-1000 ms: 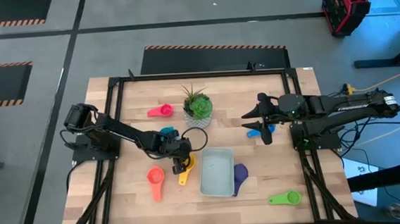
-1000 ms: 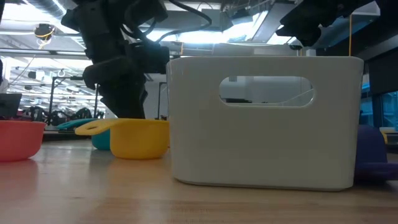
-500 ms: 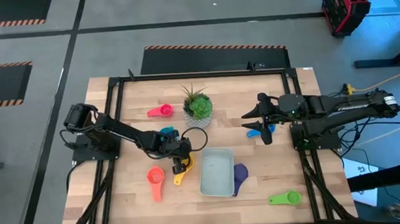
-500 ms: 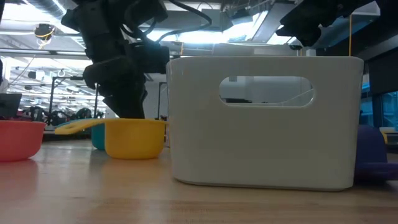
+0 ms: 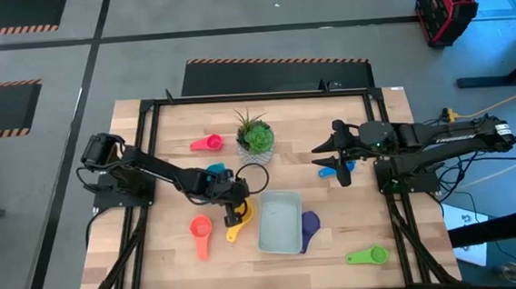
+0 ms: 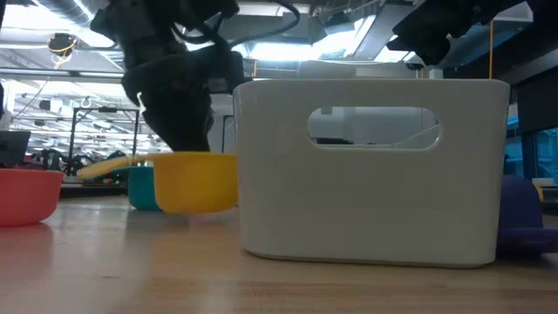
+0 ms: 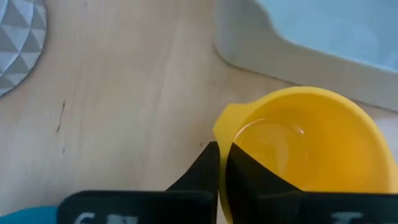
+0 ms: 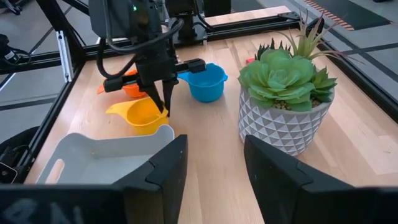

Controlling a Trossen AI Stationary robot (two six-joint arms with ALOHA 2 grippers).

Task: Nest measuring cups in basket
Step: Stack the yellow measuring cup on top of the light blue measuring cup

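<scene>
My left gripper (image 5: 236, 203) is shut on the rim of the yellow cup (image 5: 237, 222), just left of the pale basket (image 5: 280, 222). In the low view the yellow cup (image 6: 196, 181) hangs slightly above the wood, its handle (image 6: 109, 166) pointing away from the basket (image 6: 375, 170). My right gripper (image 5: 341, 162) is open and empty, above the blue cup (image 5: 330, 169) at the table's right. The teal cup (image 5: 216, 172), orange-red cup (image 5: 200, 229), pink cup (image 5: 208, 143), purple cup (image 5: 310, 223) and green cup (image 5: 368, 256) rest on the table. My left gripper pinches the yellow cup's rim wall (image 7: 225, 133) opposite the handle. One finger (image 7: 206, 168) is outside the bowl and one (image 7: 255, 180) inside. The fingers come from above, pointing down. The cup hangs upright, a little clear of the table.
A white pot with a green plant (image 5: 256, 137) stands at the far middle of the table. The purple cup leans on the basket's right side. The table's black frame rails run along the left and right edges. Bare wood lies near the front left.
My left gripper has risen a little with the yellow cup. The cup has come off the table and shifted slightly toward the basket, and its handle has swung a little toward the table's left.
</scene>
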